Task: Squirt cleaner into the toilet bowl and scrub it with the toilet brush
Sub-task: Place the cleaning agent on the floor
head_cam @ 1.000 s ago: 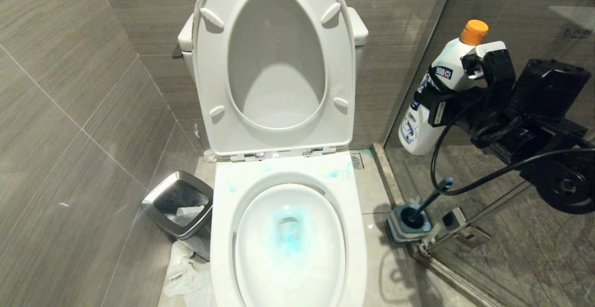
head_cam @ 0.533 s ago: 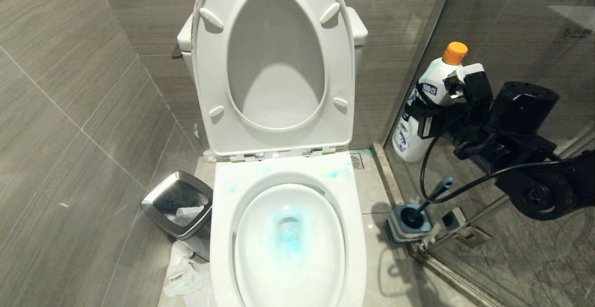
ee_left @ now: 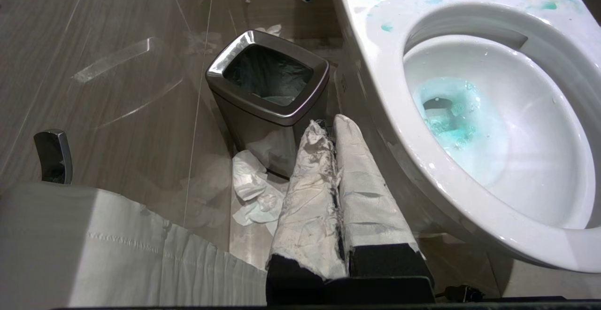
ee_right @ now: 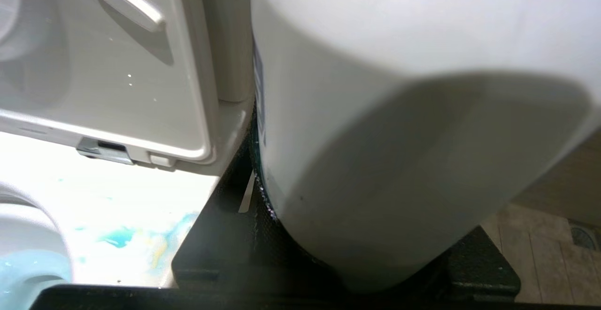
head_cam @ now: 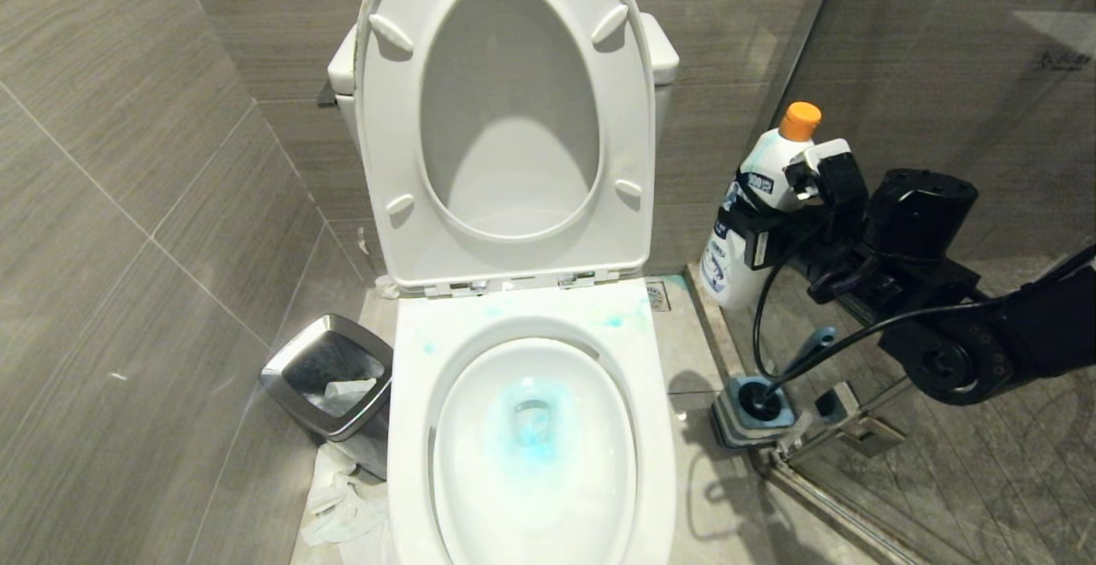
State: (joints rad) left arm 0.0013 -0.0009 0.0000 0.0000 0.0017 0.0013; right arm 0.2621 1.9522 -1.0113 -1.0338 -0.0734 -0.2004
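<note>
The toilet bowl [head_cam: 409, 428] stands open, its seat and lid raised, with blue liquid pooled round the drain and blue smears on the rim. In the left wrist view the toilet bowl [ee_left: 385, 84] shows the same blue pool. The cleaner [head_cam: 747, 205], a white bottle with an orange cap, is upright to the right of the toilet, low beside the glass partition. My right gripper [head_cam: 783, 205] is shut on its body. The cleaner [ee_right: 399, 112] fills the right wrist view. The toilet brush [head_cam: 758, 402] rests in its square holder on the floor below. My left gripper [ee_left: 328, 127] is shut, parked beside the bowl.
A steel-rimmed bin [head_cam: 330, 381] stands left of the toilet, with crumpled paper [head_cam: 342, 505] on the floor in front of it. A glass partition with a metal floor rail [head_cam: 839, 496] runs along the right. A floor drain [head_cam: 658, 295] lies behind the bowl.
My right arm has carried the cleaner down and to the left a little. The left arm has not moved.
</note>
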